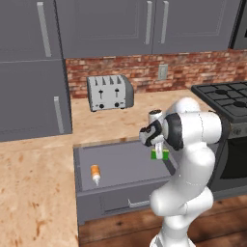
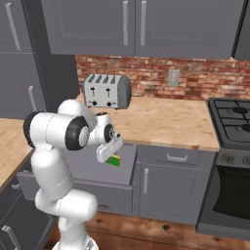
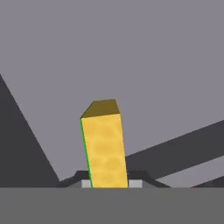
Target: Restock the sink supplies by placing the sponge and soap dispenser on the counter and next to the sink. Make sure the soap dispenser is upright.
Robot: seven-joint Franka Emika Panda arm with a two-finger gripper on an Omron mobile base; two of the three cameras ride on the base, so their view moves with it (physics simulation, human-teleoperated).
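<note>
Kitchen with dark grey upper cabinets (image 1: 144, 24) above a red brick backsplash (image 2: 205, 80) (a pale wall outlet (image 2: 173, 76) is set into it). A silver toaster (image 1: 110, 92) stands near a black stove (image 2: 234, 146); wood plank floor (image 2: 161, 234).

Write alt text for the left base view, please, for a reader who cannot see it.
A white robot arm's gripper is shut on the green sponge above an open grey drawer. The orange soap dispenser lies on its side in the drawer. A silver toaster stands on the wooden counter behind.
</note>
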